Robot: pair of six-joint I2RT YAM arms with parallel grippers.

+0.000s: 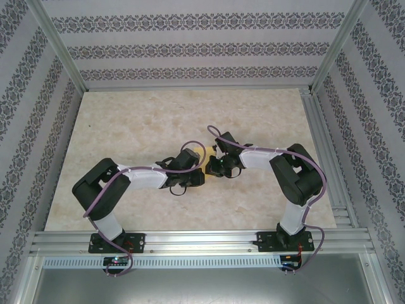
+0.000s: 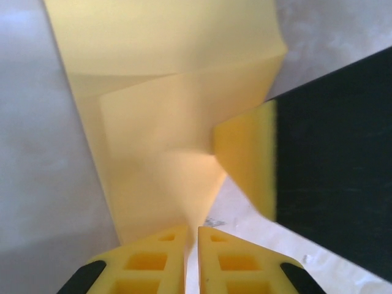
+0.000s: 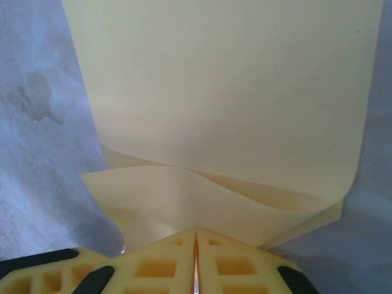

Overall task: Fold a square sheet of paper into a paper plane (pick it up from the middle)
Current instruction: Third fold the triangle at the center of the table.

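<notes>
Right gripper: fingertips pressed together, clamped on near fold of yellow paper; curled layers fan out from pinch toward far side. Left gripper: fingertips almost together, slim gap, nipping tapered near end of same creased paper. Yellow pad of right gripper touches paper's right edge. Both grippers meet over middle of marble-pattern table.

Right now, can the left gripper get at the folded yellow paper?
Probably yes: the left gripper sits at the lower edge of the folded yellow paper, nothing between; the right gripper pinches another edge.
</notes>
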